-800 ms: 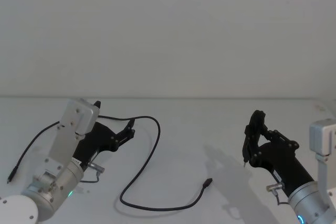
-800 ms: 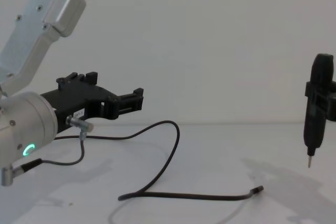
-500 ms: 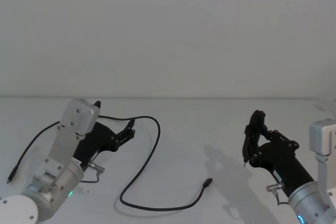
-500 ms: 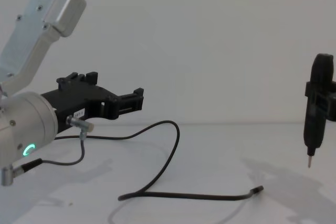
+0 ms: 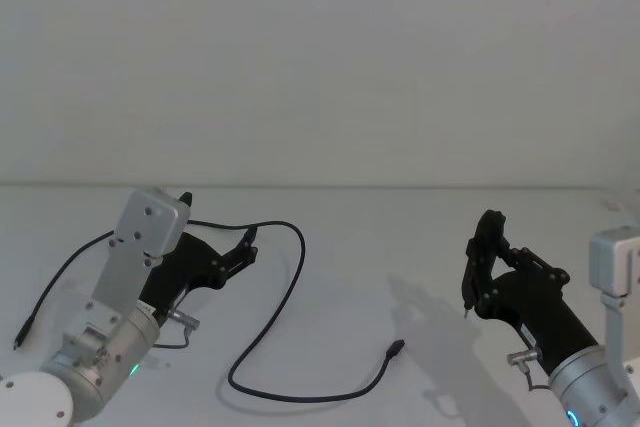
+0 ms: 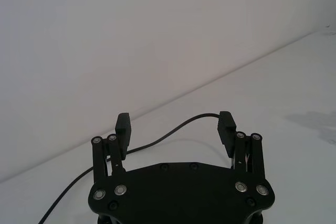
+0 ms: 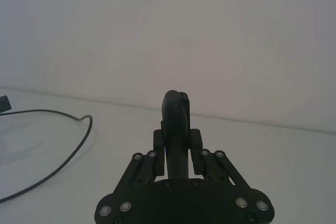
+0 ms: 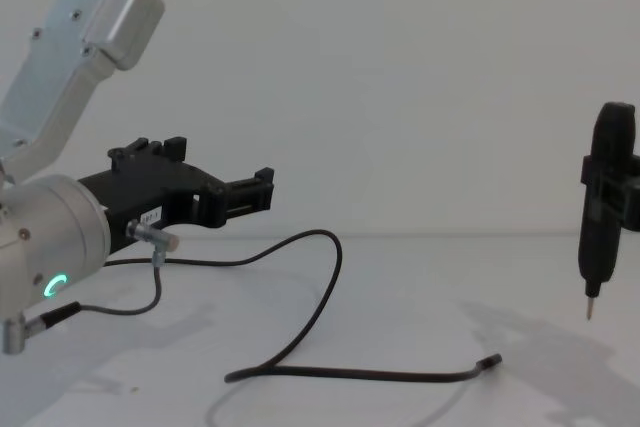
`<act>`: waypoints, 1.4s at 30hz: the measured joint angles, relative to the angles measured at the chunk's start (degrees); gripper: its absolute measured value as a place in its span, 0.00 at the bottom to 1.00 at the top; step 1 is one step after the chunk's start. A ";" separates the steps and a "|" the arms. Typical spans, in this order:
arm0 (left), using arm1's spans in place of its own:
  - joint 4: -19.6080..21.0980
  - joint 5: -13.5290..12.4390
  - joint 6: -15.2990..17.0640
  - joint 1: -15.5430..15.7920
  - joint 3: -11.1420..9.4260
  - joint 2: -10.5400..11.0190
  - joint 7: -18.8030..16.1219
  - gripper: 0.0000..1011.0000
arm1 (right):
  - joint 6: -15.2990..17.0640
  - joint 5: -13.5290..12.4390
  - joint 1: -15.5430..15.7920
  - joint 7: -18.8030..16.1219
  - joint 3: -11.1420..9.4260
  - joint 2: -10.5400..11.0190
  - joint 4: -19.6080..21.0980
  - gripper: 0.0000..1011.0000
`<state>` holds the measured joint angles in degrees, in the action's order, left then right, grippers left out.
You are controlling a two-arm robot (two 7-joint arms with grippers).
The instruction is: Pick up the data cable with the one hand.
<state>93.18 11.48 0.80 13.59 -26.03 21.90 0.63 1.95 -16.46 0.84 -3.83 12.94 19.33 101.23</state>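
The data cable (image 5: pixel 310 399) is a thin black cord lying in loose curves on the white table (image 5: pixel 420 237). One small plug (image 5: pixel 397 349) lies near the middle front, the other end (image 5: pixel 22 332) at the far left. My left gripper (image 5: pixel 247 244) hovers open above the table, short of the cable's upper bend, with nothing between its fingers. From the side, the left gripper (image 8: pixel 262 190) is level above the cord (image 8: pixel 340 375). In the left wrist view the cable (image 6: pixel 184 123) passes beyond the spread fingertips (image 6: pixel 227 121). My right gripper (image 5: pixel 482 247) is shut and stays off to the right, pointing forward.
A short grey wire with a silver plug (image 8: pixel 155 237) hangs from my left wrist. The table's far edge meets a plain white wall (image 5: pixel 320 67). Bare tabletop lies between the two arms and around the near plug (image 8: pixel 490 360).
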 joint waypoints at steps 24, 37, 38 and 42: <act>3.19 4.86 3.69 0.91 0.14 4.36 11.51 0.99 | 0.00 0.00 0.00 0.00 0.00 0.00 0.00 0.28; 9.01 10.85 9.55 1.19 1.23 10.15 22.21 0.99 | 0.00 0.00 0.00 0.00 0.00 0.00 0.00 0.28; 9.38 11.11 9.83 1.26 1.27 10.53 22.66 0.99 | 0.00 0.00 0.00 0.00 0.00 0.00 0.00 0.28; 11.76 13.36 12.64 1.88 1.48 13.12 26.49 0.99 | 0.00 0.00 0.00 0.00 0.00 0.00 0.00 0.28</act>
<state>104.94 24.84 13.44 15.47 -24.55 35.01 27.12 1.95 -16.47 0.84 -3.83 12.94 19.33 101.23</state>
